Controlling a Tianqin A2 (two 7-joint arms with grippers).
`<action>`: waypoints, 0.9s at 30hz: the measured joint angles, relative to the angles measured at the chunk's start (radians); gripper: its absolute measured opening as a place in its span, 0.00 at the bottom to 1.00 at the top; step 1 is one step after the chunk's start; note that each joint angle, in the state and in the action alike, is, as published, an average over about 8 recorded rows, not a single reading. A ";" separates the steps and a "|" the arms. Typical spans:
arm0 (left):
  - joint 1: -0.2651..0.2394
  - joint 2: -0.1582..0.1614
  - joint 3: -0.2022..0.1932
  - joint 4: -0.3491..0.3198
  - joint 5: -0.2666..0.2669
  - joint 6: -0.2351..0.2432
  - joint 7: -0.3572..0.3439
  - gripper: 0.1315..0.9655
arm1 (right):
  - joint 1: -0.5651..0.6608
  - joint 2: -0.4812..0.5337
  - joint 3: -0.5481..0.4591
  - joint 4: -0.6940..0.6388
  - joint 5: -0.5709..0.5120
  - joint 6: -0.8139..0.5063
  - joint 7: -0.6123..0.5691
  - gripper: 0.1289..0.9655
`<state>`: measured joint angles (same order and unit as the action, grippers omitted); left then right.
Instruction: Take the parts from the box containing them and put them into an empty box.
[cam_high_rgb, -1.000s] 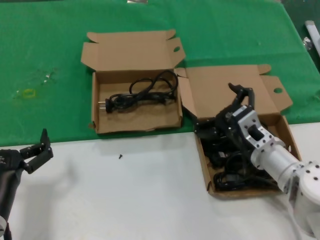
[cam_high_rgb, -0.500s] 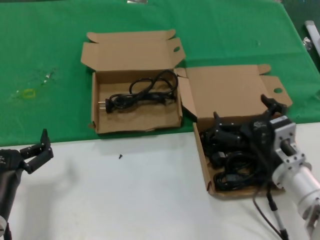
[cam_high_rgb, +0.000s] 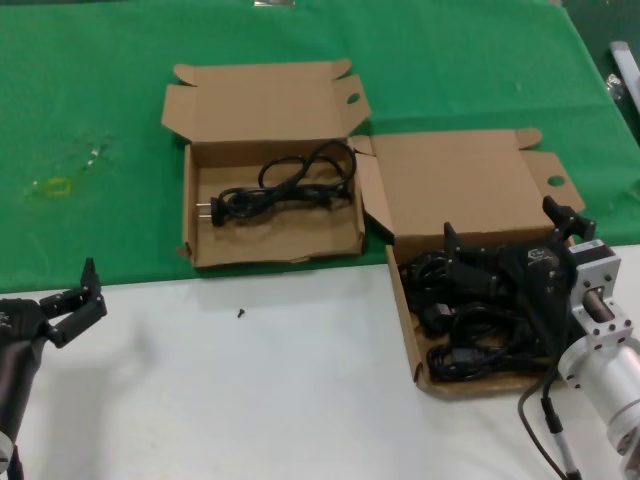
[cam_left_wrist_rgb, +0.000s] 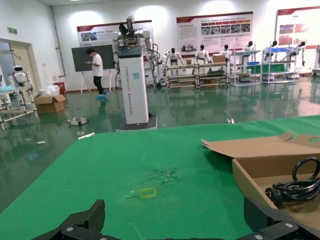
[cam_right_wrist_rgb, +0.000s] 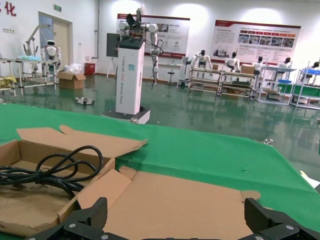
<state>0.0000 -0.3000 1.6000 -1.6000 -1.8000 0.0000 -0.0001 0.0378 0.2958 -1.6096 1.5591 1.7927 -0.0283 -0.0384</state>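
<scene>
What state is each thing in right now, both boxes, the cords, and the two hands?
Left box: lid flap open, one black power cord lying inside.
Right box: lid flap open, holds a tangled pile of cords.
Right hand: open, fingers spread wide, above the right box's cords, holding nothing.
Left hand: open, holding nothing, parked above the white table at its left.

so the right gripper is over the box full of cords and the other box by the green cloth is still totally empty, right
Not quite. The right gripper is open over the box full of cords, but the other box is not empty: the head view shows one black power cord already lying inside it. The left gripper waits open at the table's near left edge.
</scene>
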 joint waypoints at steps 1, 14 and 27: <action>0.000 0.000 0.000 0.000 0.000 0.000 0.000 1.00 | 0.000 0.000 0.000 0.000 0.000 0.000 0.000 1.00; 0.000 0.000 0.000 0.000 0.000 0.000 0.000 1.00 | 0.000 0.000 0.000 0.000 0.000 0.000 0.000 1.00; 0.000 0.000 0.000 0.000 0.000 0.000 0.000 1.00 | 0.000 0.000 0.000 0.000 0.000 0.000 0.000 1.00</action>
<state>0.0000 -0.3000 1.6000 -1.6000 -1.8000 0.0000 -0.0001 0.0377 0.2958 -1.6096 1.5592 1.7927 -0.0283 -0.0384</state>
